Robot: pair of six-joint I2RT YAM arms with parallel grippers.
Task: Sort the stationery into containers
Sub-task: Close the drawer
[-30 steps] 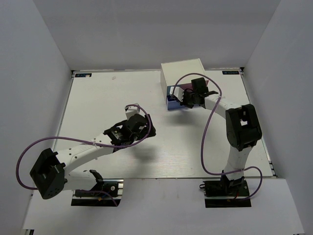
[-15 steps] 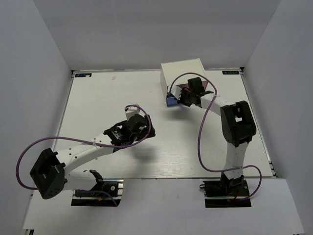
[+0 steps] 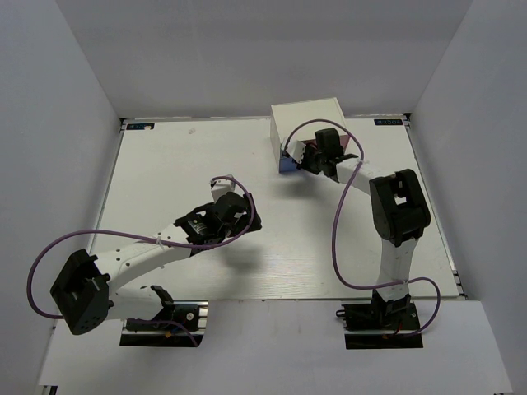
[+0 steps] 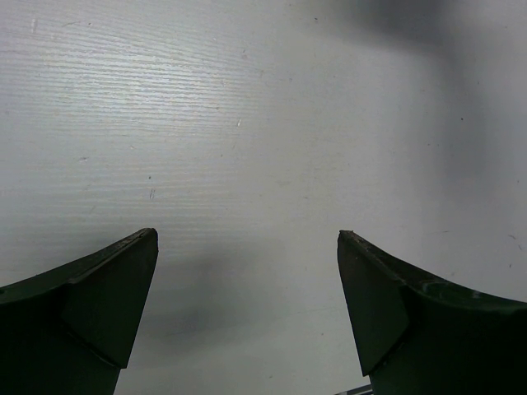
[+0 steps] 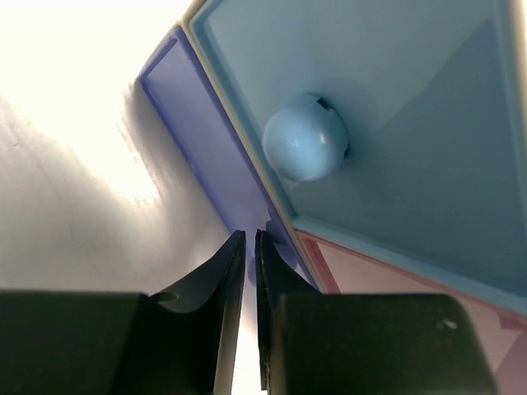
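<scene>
No stationery shows in any view. The containers are one white drawer box (image 3: 305,122) at the back of the table. My right gripper (image 5: 250,234) is right up against its front, at the lower left drawers (image 3: 295,161). Its jaws stand only a thin slit apart, with nothing between them. Its tips point at a purple drawer front (image 5: 202,136), beside a light blue drawer with a round knob (image 5: 305,146) and above a pink front (image 5: 395,284). My left gripper (image 4: 247,234) hangs wide open over bare white table, mid-left (image 3: 224,216), holding nothing.
The white table top (image 3: 181,164) is walled in by grey panels on the left, back and right. A purple cable loops beside each arm. The drawer box sits against the back edge, right of centre.
My right arm has pushed in toward the box and the purple-blue drawer has slid back in. Its jaws have parted by a slit. The left arm has not moved.
</scene>
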